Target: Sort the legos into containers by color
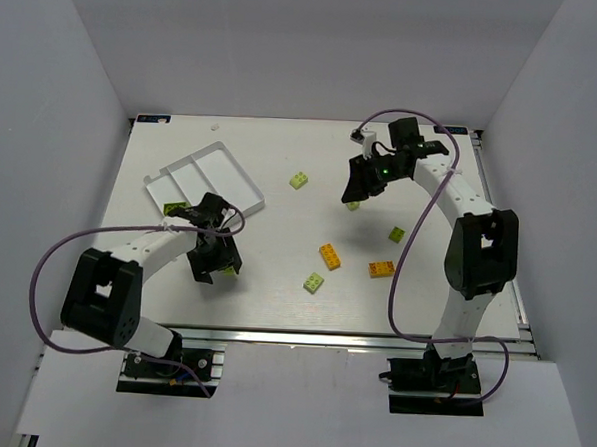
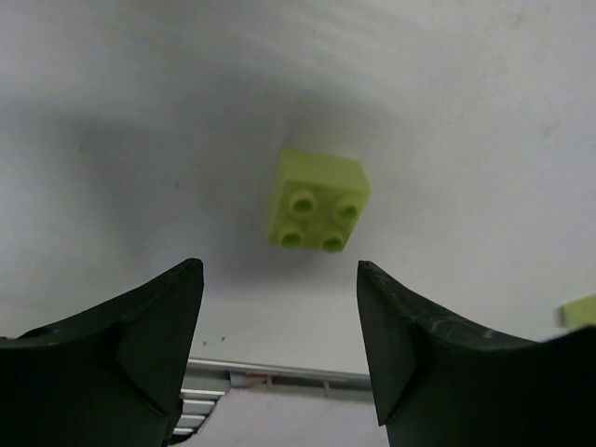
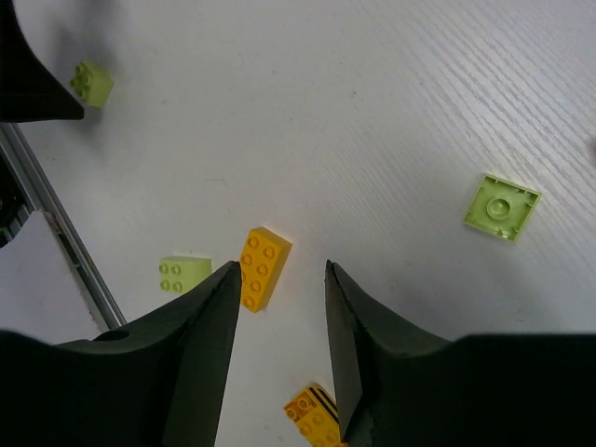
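Note:
My left gripper (image 1: 212,267) is open and empty, low over the table just in front of the white tray (image 1: 221,164). A lime 2x2 lego (image 2: 318,202) lies just beyond its open jaws; in the top view it (image 1: 234,268) sits by the fingers. My right gripper (image 1: 354,194) is open and empty, raised over the table's middle. Its wrist view shows an orange lego (image 3: 263,268) beside the left finger, a lime one (image 3: 183,275), a striped orange one (image 3: 312,414) and an upturned lime one (image 3: 501,207). A green lego (image 1: 174,209) lies at the tray's near end.
Loose legos lie on the table: lime ones (image 1: 299,179), (image 1: 396,234), (image 1: 314,281) and orange ones (image 1: 329,256), (image 1: 381,269). The table's front metal rail (image 2: 279,372) is close to the left gripper. White walls enclose the table.

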Tool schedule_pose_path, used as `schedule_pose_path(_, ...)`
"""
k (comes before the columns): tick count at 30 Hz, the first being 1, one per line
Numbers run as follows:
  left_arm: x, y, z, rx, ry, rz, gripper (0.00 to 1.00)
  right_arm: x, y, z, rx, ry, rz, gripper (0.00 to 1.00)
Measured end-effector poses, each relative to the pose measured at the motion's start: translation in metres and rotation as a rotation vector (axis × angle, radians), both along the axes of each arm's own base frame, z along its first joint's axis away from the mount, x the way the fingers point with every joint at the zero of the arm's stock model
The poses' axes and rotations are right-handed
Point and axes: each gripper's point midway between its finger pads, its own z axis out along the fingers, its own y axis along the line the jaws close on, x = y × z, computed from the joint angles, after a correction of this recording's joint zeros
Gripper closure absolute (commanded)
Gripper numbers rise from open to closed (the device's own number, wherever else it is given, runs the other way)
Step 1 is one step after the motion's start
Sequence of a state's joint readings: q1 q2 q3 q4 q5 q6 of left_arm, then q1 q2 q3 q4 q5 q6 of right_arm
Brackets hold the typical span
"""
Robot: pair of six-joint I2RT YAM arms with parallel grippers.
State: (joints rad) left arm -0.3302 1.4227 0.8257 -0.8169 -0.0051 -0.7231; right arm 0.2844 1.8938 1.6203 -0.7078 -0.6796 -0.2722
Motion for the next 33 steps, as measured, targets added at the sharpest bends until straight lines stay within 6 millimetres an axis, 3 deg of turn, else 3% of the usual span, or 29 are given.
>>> schedule_pose_path(6, 0.017, -0.002, -0.022, 0.093, 0.007, -0.036, 0.33, -0.002, -0.003, 0.005, 0.016, -0.002, -0.003, 0.53)
schedule_pose_path(9, 0.025, -0.002, -0.022, 0.123, -0.008, -0.046, 0.56, -0.001, -0.008, 0.006, 0.019, -0.002, -0.014, 0.54)
schedule_pose_path(10, 0.028, -0.003, -0.021, 0.127, -0.016, -0.049, 0.68, 0.000, -0.010, 0.007, 0.019, -0.003, -0.018, 0.54)
schedule_pose_path(13, 0.035, -0.005, -0.017, 0.137, -0.037, -0.063, 0.83, 0.001, -0.014, 0.007, 0.020, -0.005, -0.025, 0.57)
schedule_pose_path(19, 0.067, -0.017, 0.012, 0.111, -0.132, -0.063, 0.93, -0.003, -0.021, 0.006, -0.001, -0.039, -0.005, 0.58)
schedule_pose_path(23, 0.113, -0.018, 0.055, 0.105, -0.259, -0.034, 0.96, -0.009, -0.027, 0.001, -0.036, -0.065, 0.006, 0.53)
schedule_pose_path(27, 0.173, -0.001, 0.089, 0.135, -0.365, 0.038, 0.97, -0.008, -0.030, 0.000, -0.058, -0.093, 0.015, 0.50)
schedule_pose_path(30, 0.200, 0.020, 0.083, 0.180, -0.357, 0.082, 0.97, -0.008, -0.033, -0.003, -0.072, -0.099, 0.015, 0.46)
schedule_pose_path(33, 0.208, 0.041, 0.061, 0.231, -0.296, 0.105, 0.93, -0.009, -0.035, -0.008, -0.087, -0.097, 0.010, 0.42)
